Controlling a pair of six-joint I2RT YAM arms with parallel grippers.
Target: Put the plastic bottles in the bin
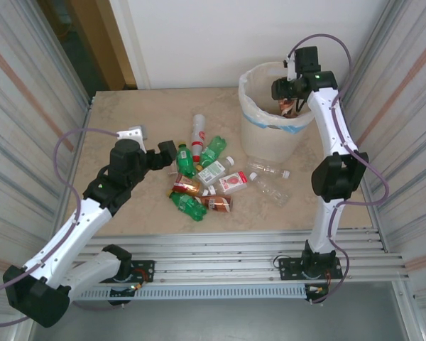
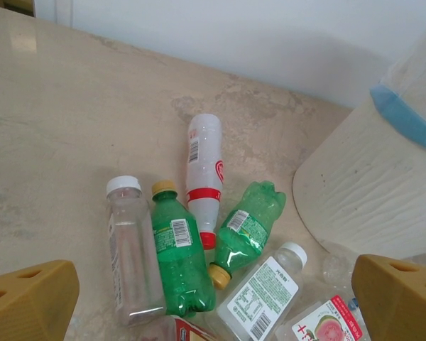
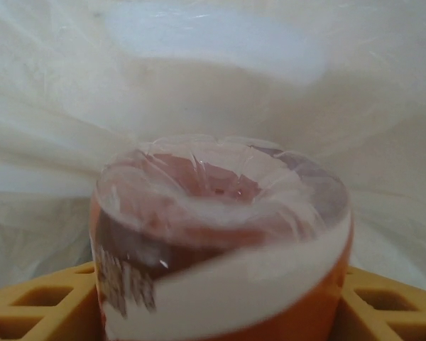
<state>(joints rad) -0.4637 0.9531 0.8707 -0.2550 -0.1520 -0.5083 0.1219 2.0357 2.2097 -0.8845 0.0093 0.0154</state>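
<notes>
Over the bin [image 1: 268, 138], the right arm's fingers [image 3: 28, 312] flank a bottle [image 3: 220, 234].

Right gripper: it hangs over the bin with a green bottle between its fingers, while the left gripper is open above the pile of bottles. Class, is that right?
No. The bottle is brown, not green, as the right wrist view shows. The right gripper does hang over the bin, the left gripper open above the pile.

A white bottle [image 2: 203, 170] lies between two green bottles [image 2: 177, 259] on the table [image 2: 64, 121]. The bin [image 2: 355, 192] stands far back, right.
</notes>
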